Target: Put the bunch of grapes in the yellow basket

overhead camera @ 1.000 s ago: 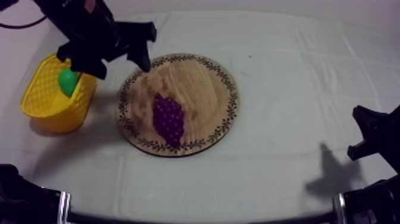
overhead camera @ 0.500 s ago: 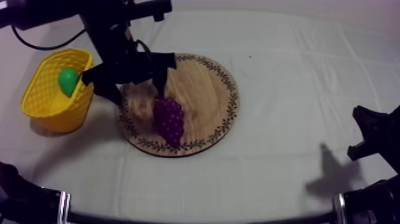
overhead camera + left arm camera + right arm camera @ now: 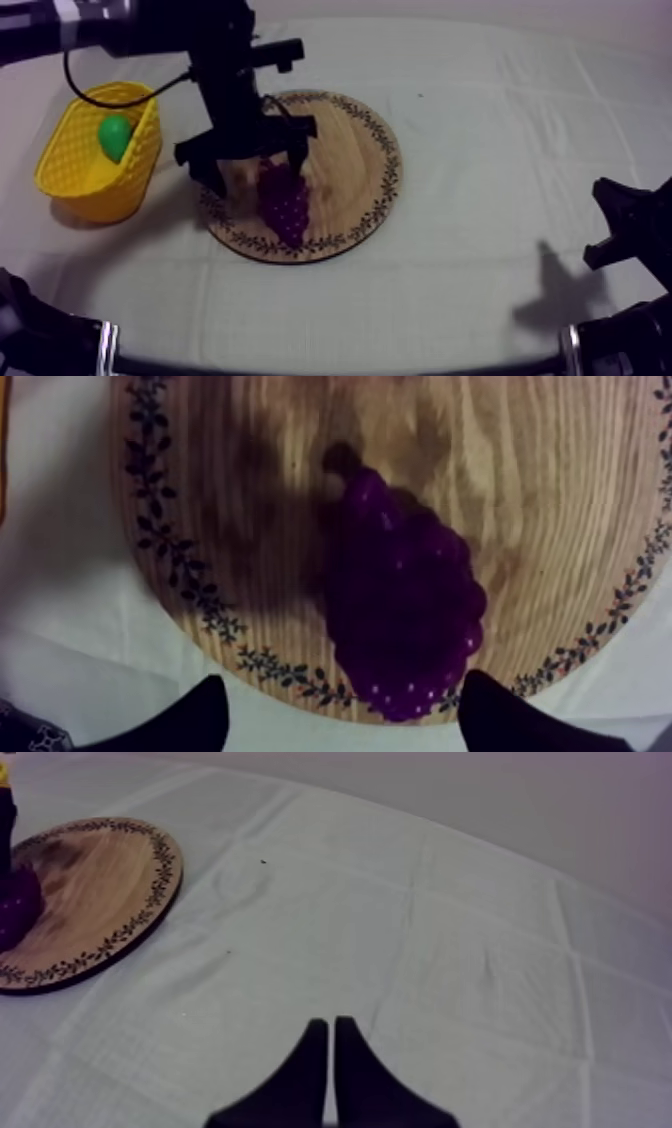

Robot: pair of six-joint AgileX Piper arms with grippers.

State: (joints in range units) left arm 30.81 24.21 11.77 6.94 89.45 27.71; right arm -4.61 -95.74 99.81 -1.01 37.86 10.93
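Observation:
A purple bunch of grapes (image 3: 283,203) lies on the left half of the round wooden board (image 3: 350,160). My left gripper (image 3: 254,158) hangs open just above the bunch's stem end, one finger at either side. In the left wrist view the grapes (image 3: 400,596) lie on the board (image 3: 560,506), and the two black fingertips (image 3: 200,716) stand wide apart at the bunch's narrow tip. The yellow basket (image 3: 70,165) stands left of the board. My right gripper (image 3: 330,1052) is shut on nothing over bare cloth, low at the table's right side (image 3: 625,230).
A green pear (image 3: 115,136) lies inside the basket. My left arm reaches in from the upper left, passing over the basket's far side. In the right wrist view the board (image 3: 90,892) lies far off, with wrinkled cloth between.
My left gripper has come down over the grapes. The right arm has not moved.

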